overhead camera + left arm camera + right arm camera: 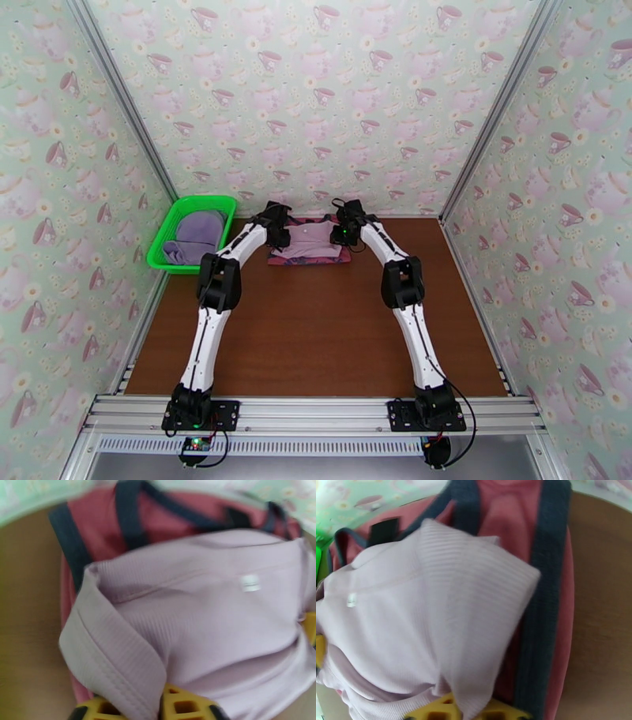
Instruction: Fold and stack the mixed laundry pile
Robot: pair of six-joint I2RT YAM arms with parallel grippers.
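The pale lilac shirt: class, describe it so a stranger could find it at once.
At the far middle of the brown table lies a dusty-red tank top. The pale lilac shirt lies folded on top of it. The darker lavender garment sits apart in the green basket; this one is ribbed, with a small white tag.

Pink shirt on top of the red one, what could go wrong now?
1. A fold of the pale pink-lilac shirt lies between the fingertips of the left gripper and of the right gripper. Pulling away could snag it and undo the fold.
2. The shirt lies on the dusty-red tank top, so a tug might drag that askew too.
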